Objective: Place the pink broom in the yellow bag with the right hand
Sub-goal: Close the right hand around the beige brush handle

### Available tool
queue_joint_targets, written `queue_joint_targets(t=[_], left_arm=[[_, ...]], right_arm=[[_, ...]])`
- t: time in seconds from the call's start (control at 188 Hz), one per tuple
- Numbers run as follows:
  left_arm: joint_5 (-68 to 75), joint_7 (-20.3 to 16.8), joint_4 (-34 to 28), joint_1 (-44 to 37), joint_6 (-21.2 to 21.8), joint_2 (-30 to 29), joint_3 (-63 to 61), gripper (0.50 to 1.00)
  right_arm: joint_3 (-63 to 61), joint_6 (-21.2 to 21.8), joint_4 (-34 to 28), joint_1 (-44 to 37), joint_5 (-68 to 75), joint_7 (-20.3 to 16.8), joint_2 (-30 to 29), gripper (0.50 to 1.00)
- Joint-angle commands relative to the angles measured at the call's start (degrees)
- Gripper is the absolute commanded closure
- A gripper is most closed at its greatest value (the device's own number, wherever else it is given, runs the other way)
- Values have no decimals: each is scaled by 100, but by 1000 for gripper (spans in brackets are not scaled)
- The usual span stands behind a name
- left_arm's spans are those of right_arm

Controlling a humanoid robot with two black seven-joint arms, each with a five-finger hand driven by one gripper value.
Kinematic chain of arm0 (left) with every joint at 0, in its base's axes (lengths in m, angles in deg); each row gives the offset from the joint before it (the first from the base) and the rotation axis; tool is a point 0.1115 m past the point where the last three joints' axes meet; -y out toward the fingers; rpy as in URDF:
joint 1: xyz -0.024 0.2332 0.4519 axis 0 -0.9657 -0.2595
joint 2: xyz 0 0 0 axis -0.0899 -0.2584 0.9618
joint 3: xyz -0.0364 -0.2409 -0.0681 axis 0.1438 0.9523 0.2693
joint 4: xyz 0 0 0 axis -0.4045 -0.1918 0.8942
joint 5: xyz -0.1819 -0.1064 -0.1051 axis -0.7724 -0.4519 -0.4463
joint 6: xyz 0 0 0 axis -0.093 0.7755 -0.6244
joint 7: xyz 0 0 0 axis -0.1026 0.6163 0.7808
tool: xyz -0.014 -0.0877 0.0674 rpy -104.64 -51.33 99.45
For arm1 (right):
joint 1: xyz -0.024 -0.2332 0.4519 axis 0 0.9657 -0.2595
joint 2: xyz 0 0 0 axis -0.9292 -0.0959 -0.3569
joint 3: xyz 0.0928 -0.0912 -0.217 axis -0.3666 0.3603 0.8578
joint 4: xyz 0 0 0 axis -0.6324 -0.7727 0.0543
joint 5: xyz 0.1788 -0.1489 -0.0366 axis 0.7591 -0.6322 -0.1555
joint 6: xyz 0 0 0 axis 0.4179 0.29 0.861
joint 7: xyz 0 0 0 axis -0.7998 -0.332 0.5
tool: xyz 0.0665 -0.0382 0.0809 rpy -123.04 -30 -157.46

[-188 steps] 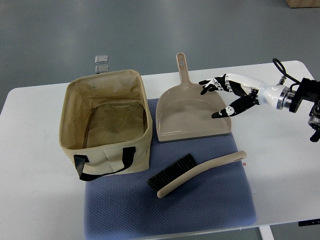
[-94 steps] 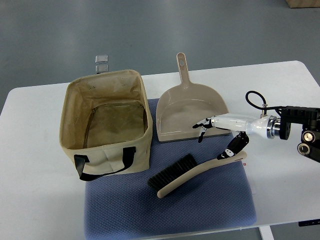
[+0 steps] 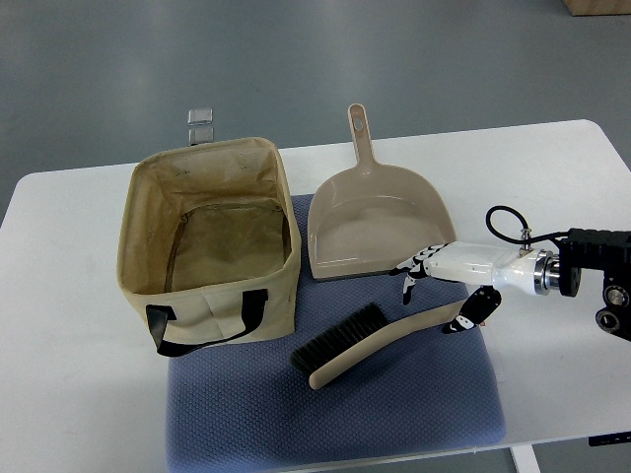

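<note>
Since half a second ago the right hand (image 3: 441, 293) has dropped lower and slid toward the broom's handle; a second back it hung over the dustpan's right side.

Top view: the right hand comes in from the right edge on a white forearm, with a black cable looping above the wrist. Its fingers (image 3: 412, 271) reach left and curl downward over the dustpan's front lip, while the thumb (image 3: 465, 315) sits on the near side, at or touching the end of the broom handle. The hand is partly open, straddling the handle end with a moderate gap; whether it already grips the broom cannot be told.

Just below and left of the hand lies the broom (image 3: 389, 340), beige-pink with dark bristles, slanting across the blue mat (image 3: 335, 419); its bristle end points away from the hand, toward the bag. Directly above and left of the hand is the dustpan (image 3: 380, 222), handle pointing away from the robot. Well to the hand's left stands the bag (image 3: 207, 241), open-topped, tan-yellow, with a black strap on its near side. Everything rests on the white table (image 3: 69, 394).
</note>
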Motion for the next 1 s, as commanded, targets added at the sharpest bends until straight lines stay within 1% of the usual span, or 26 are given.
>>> queue_joint_targets(t=[0.0,0.159,0.26,0.324,0.441,0.478,0.537,0.558,0.643,0.67,0.707,0.723,0.76,0.765,0.781,0.787,0.792,0.797,0.803,0.808,0.835,0.856,0.872,0.925,0.941,0.994], left_arm=[[-1,0,0,0,0,0,0,500],[-1,0,0,0,0,0,0,500],[-1,0,0,0,0,0,0,500],[-1,0,0,0,0,0,0,500],[-1,0,0,0,0,0,0,500],[-1,0,0,0,0,0,0,500],[-1,0,0,0,0,0,0,500],[8,0,0,0,0,0,0,500],[8,0,0,0,0,0,0,500],[-1,0,0,0,0,0,0,500],[8,0,0,0,0,0,0,500],[8,0,0,0,0,0,0,500],[-1,0,0,0,0,0,0,500],[-1,0,0,0,0,0,0,500],[8,0,0,8,0,0,0,500],[-1,0,0,0,0,0,0,500],[-1,0,0,0,0,0,0,500],[-1,0,0,0,0,0,0,500],[-1,0,0,0,0,0,0,500],[-1,0,0,0,0,0,0,500],[-1,0,0,0,0,0,0,500],[-1,0,0,0,0,0,0,500],[-1,0,0,0,0,0,0,500],[-1,0,0,0,0,0,0,500],[-1,0,0,0,0,0,0,500],[-1,0,0,0,0,0,0,500]], right_arm=[[25,-1,-46,3,-32,-3,-17,593],[42,-80,-108,3,-41,-21,-25,593],[42,-89,-99,30,-67,-56,-96,603],[78,-168,-99,47,-155,-65,-157,611],[209,-344,-81,65,-322,-91,-219,638],[279,-379,-64,65,-340,-161,-236,666],[324,-441,-46,65,-357,-241,-254,675],[324,-493,-37,74,-384,-267,-254,689],[324,-529,-28,74,-437,-276,-254,713],[332,-537,-28,82,-445,-276,-254,738],[332,-546,-20,82,-454,-276,-254,758],[332,-546,-20,82,-454,-276,-254,777],[332,-546,-11,91,-472,-276,-254,797],[332,-546,-11,100,-480,-276,-254,811],[332,-546,-11,100,-489,-276,-254,824],[332,-546,-11,100,-489,-276,-254,840],[332,-546,-11,100,-489,-276,-254,840],[332,-546,-2,109,-489,-276,-254,854],[332,-546,-2,109,-489,-276,-254,854],[332,-555,-2,109,-498,-276,-263,869],[332,-564,16,118,-498,-276,-263,889],[332,-608,24,126,-498,-276,-289,920],[332,-625,24,126,-507,-276,-307,926],[332,-704,24,126,-533,-276,-324,975],[332,-739,24,126,-533,-276,-324,999],[324,-792,33,126,-533,-276,-316,1000]])
